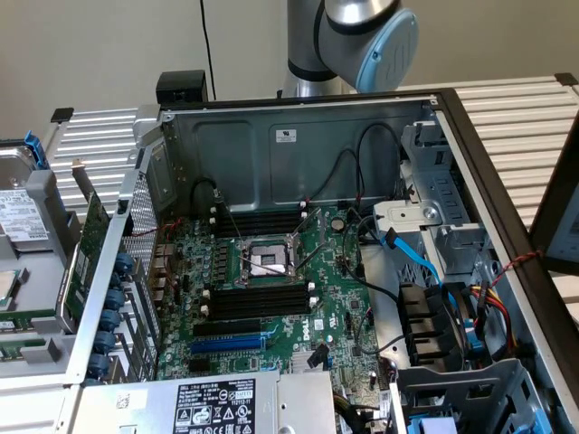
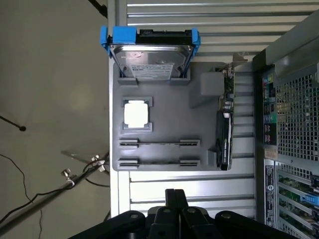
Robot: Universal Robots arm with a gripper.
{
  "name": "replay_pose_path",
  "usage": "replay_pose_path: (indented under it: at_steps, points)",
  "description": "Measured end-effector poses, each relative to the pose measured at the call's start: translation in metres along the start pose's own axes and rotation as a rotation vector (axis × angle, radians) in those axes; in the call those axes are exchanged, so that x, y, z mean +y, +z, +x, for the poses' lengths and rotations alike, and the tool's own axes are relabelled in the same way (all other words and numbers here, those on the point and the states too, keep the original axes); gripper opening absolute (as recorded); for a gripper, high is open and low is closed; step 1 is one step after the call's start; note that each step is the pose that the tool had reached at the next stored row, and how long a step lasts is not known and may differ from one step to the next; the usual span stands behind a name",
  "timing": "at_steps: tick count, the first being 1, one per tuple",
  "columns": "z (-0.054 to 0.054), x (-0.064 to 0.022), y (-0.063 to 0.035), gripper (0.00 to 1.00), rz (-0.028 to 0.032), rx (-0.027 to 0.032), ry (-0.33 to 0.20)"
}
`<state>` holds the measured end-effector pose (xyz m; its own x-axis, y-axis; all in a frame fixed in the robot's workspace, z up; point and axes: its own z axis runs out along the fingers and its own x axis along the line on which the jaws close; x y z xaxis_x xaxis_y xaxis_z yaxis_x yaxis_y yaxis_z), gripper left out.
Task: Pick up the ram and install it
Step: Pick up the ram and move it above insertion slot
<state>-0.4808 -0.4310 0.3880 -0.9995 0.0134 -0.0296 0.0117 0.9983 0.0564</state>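
The ram (image 2: 159, 143) is a thin stick standing on its edge in a holder of the grey tray (image 2: 164, 114), seen from above in the wrist view. In the exterior view it shows as a green strip (image 1: 27, 318) at the left edge. My gripper (image 2: 175, 193) hangs over the slatted table just short of the tray, fingers pressed together and holding nothing. The long black memory slots (image 1: 258, 303) beside the processor socket (image 1: 265, 261) on the motherboard stand empty.
The tray also carries a hard drive in a blue bracket (image 2: 149, 57), a processor chip (image 2: 135, 114) and a green expansion card (image 2: 224, 134) on its edge. The open computer case (image 1: 298, 145) holds cables and a drive cage (image 1: 452, 344). The arm's base (image 1: 362, 41) stands behind the case.
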Motion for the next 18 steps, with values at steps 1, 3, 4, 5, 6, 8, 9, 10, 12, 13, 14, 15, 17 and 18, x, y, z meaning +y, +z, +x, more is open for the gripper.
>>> replay_pose_path:
  at_steps: [1,3,4,5,6,8,9,10,12,13,14,15,17,18]
  points:
    - [0.0,0.0,0.0001,0.1,-0.0005,0.0009,-0.017]
    - [0.0,0.0,0.0004,0.1,-0.0016,0.003,-0.053]
    - [0.0,0.0,0.0004,0.1,-0.0021,0.0041,-0.072]
    - [0.0,-0.0001,0.0005,0.1,-0.0026,0.0051,-0.09]
    - [0.0,0.0,0.0007,0.1,-0.0032,0.0061,-0.108]
    - [0.0,-0.0001,0.0008,0.1,-0.0043,0.0082,-0.145]
    - [0.0,-0.0001,0.0009,0.1,-0.0048,0.0092,-0.163]
    - [0.0,-0.0001,0.0011,0.1,-0.0053,0.0102,-0.181]
    - [0.0,-0.0001,0.0013,0.1,-0.0064,0.0123,-0.218]
    - [0.0,-0.0001,0.0014,0.1,-0.007,0.0133,-0.236]
    - [0.0,-0.0001,0.0014,0.1,-0.0075,0.0143,-0.253]
    - [0.0001,-0.0001,0.0015,0.1,-0.008,0.0155,-0.272]
    - [0.0,-0.0001,0.0017,0.1,-0.0091,0.0175,-0.308]
    - [0.0001,-0.0001,0.0018,0.1,-0.0097,0.0184,-0.326]
